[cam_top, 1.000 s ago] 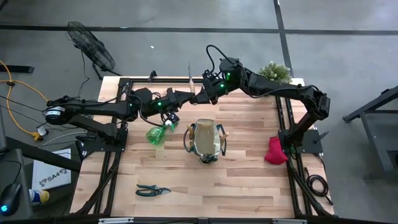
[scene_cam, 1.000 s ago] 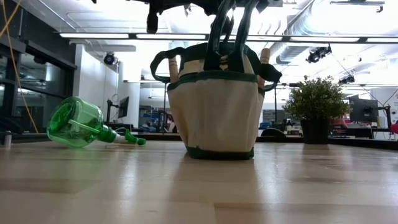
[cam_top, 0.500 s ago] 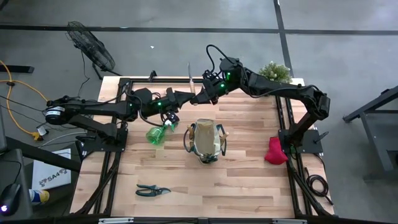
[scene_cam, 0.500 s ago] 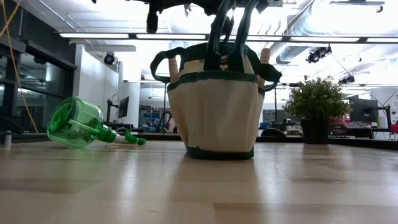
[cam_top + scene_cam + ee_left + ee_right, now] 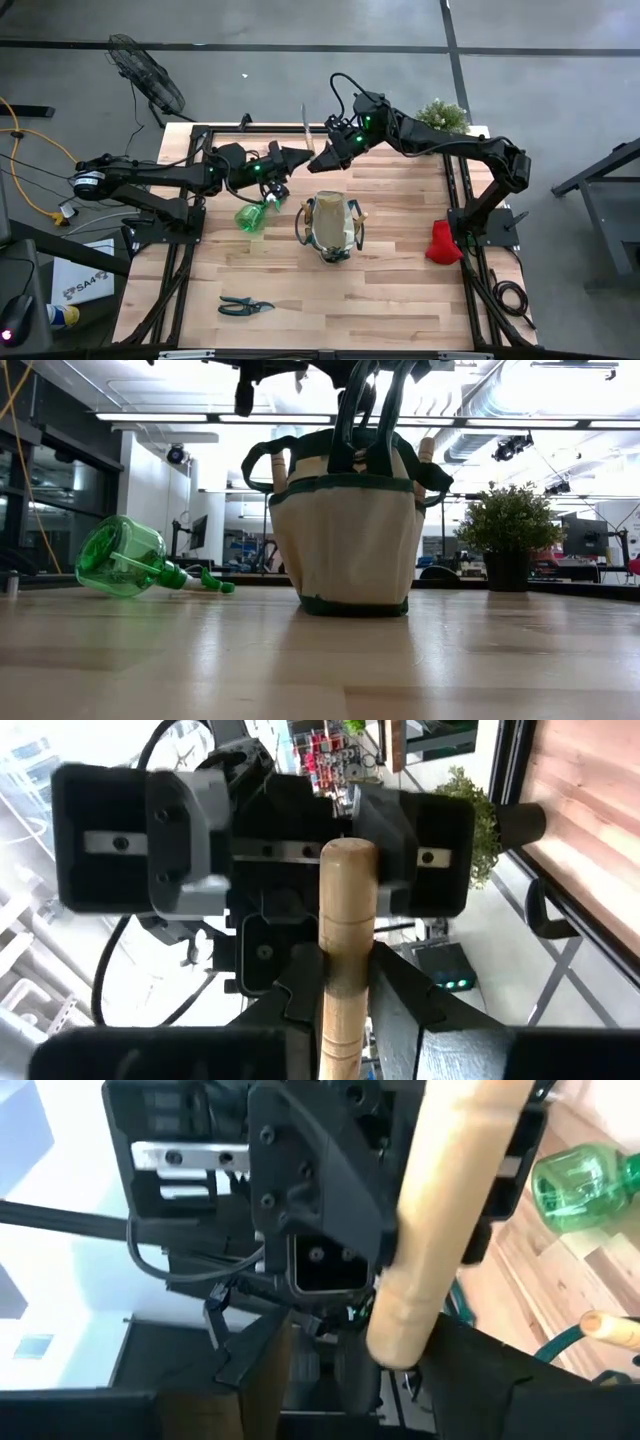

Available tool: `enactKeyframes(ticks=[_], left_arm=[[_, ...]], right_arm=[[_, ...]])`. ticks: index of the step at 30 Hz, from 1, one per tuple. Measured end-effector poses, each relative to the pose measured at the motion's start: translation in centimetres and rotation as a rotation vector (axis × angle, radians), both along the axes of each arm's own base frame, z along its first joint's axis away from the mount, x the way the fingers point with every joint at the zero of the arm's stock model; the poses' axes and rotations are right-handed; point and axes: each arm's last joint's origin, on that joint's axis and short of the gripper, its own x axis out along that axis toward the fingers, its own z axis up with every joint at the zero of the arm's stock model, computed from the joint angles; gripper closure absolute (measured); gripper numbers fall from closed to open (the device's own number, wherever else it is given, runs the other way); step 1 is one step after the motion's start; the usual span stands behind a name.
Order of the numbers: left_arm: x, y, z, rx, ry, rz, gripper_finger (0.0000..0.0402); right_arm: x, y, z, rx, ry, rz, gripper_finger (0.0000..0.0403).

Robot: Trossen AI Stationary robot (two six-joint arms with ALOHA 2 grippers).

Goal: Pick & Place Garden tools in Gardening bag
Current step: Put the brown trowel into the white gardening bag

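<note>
The wooden desk (image 5: 300,280) carries the gardening bag (image 5: 331,226) upright near its middle, wooden handles poking from its pockets. A potted plant (image 5: 441,115) stands at the far right corner. The green spray bottle (image 5: 252,216) lies on its side just left of the bag, the red glove (image 5: 440,242) at the right edge, the black pruners (image 5: 245,305) near the front. Above the far edge the left hand (image 5: 305,157) and right hand (image 5: 322,158) meet tip to tip around a wooden-handled tool (image 5: 343,950); the left's fingers clamp the handle, the right's grip I cannot tell
</note>
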Motion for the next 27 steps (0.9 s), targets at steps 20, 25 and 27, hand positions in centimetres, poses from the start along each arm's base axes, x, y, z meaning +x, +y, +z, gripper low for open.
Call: enactKeyframes(ticks=[20,25,27], left_arm=[[-1.1,0.2,1.3,-0.346,-0.238,0.056,0.0354],[-2.1,0.1,2.2,-0.548,-0.369,0.009,0.0354],[-2.4,0.0,2.5,-0.640,-0.418,-0.022,0.0354]], right_arm=[[-3.3,-2.8,1.4,-0.078,-0.039,0.017,0.0207],[-5.4,-4.1,2.0,-0.177,-0.045,-0.026,0.0206],[-6.3,-4.5,2.1,-0.230,-0.038,-0.049,0.0206]])
